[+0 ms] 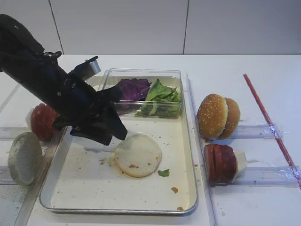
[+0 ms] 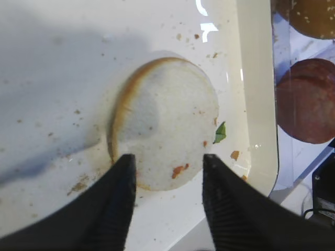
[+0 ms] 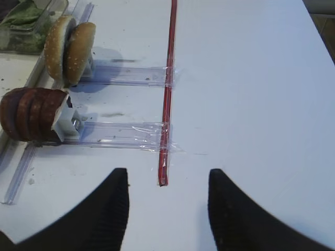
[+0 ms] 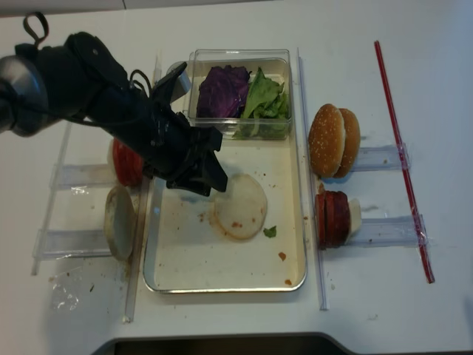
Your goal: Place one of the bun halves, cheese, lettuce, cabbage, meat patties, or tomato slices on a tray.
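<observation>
Spare bun (image 1: 24,157): I see it on edge outside the tray's left rim, tomato slices (image 1: 43,121) behind it.
Left claw (image 2: 167,185): jaws apart, nothing between them; I have it low by the bun's back-left edge.
Bun (image 1: 138,155): flat on the tray floor, mid-tray, clear of every rim.
Tray (image 1: 84,188): bare floor ahead and left of the bun.
Box (image 1: 141,74): back of tray, cabbage (image 1: 131,89) left, lettuce (image 1: 162,94) right.
Right claw (image 3: 167,191): open over bare table beside the red strip (image 3: 168,78).

a white tabletop (image 1: 235,75) runs to a far wall (image 1: 141,23) of pale panels, evenly lit.
</observation>
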